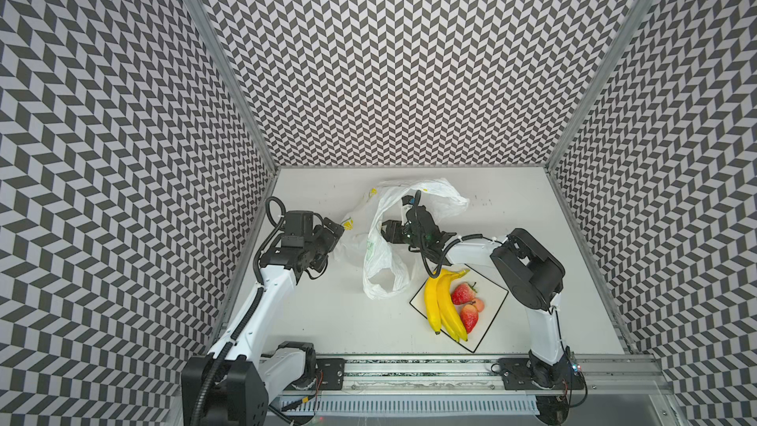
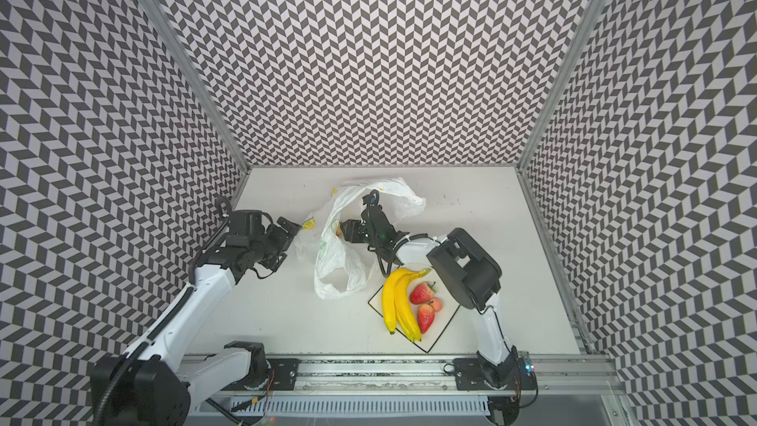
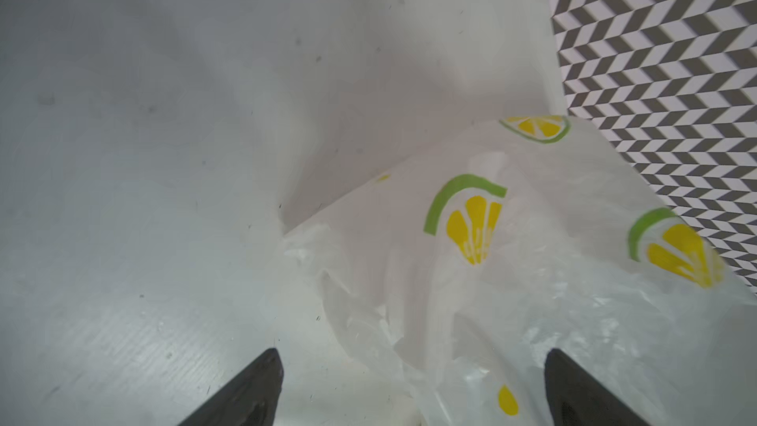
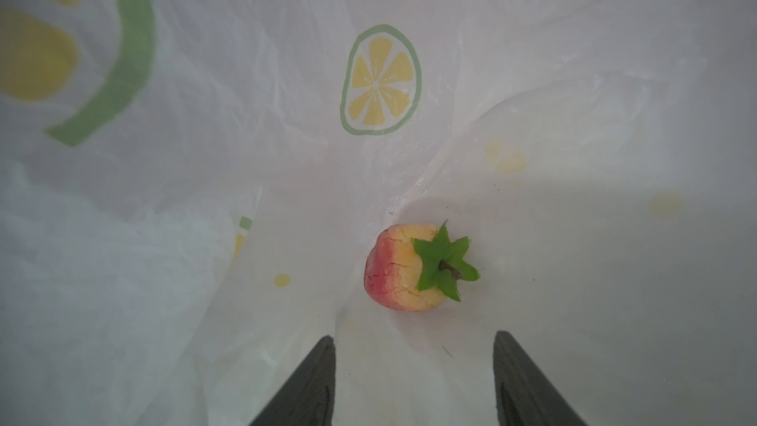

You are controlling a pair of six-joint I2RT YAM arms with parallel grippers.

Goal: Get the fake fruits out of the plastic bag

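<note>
The white plastic bag (image 1: 381, 256) (image 2: 336, 260) with lemon-slice prints lies crumpled mid-table. My right gripper (image 1: 386, 233) (image 2: 345, 232) reaches into its mouth and stands open. In the right wrist view a red-and-pale-yellow strawberry (image 4: 403, 270) with a green cap rests on the bag's inside, just ahead of the open right gripper (image 4: 413, 366) and untouched. My left gripper (image 1: 339, 229) (image 3: 413, 383) is open at the bag's left side, with loose bag film (image 3: 471, 280) between its fingers. Bananas (image 1: 440, 305), two strawberries (image 1: 463, 293) (image 1: 469, 317) and a small peach fruit (image 1: 477, 304) lie outside the bag.
The removed fruits rest on a white square plate (image 1: 493, 290) (image 2: 444, 321) with a black rim, at the front right near my right arm's elbow. Patterned walls close the table on three sides. A rail (image 1: 409, 366) runs along the front edge.
</note>
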